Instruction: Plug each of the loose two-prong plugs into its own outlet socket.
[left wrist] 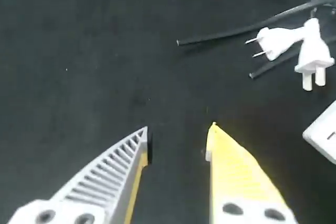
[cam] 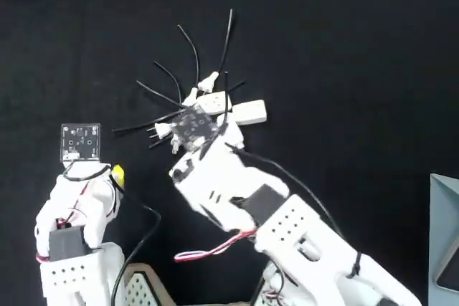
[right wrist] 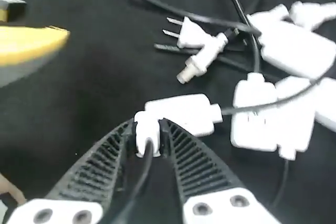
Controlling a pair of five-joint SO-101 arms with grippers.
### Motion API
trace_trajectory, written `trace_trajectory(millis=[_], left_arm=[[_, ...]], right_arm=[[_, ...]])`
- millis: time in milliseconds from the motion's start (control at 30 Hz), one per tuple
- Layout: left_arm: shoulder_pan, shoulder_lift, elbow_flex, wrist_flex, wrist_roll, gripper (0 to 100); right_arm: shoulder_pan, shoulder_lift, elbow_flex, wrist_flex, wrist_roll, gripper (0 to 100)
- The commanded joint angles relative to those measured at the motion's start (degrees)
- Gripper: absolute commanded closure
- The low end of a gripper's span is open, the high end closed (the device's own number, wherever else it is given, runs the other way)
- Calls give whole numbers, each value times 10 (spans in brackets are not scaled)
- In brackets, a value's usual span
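Right pincer (right wrist: pixel 147 127): pinching a small white plastic plug (right wrist: pixel 146 142), which is held clear of a white socket block (right wrist: pixel 184 113).
Left pincer (left wrist: pixel 178 129): half open over black cloth (left wrist: pixel 79 51).
Plug: looks light, hard, slippery; hold its fat body.

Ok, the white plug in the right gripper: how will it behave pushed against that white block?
The plug looks small and hard, so probably light and stiff. The right gripper grips it only at the very tips, so it may twist under load. Its black cord looks floppy and should just trail. The white block lies loose and will likely slide.
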Motion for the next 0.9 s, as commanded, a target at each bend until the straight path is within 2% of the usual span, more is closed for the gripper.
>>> trace_trajectory(millis=[0, 267, 500, 867], left_arm=[[-6, -9, 19, -33, 4, 816], [-6, -9, 23, -30, 3, 816], [-6, -9, 24, -29, 3, 816], [-6, -10, 30, -29, 2, 816]], right_arm=[[-24, 65, -7, -55, 16, 987], [-15, 221, -64, -78, 73, 987], [8, 206, -79, -79, 73, 987], [26, 200, -97, -83, 127, 987]])
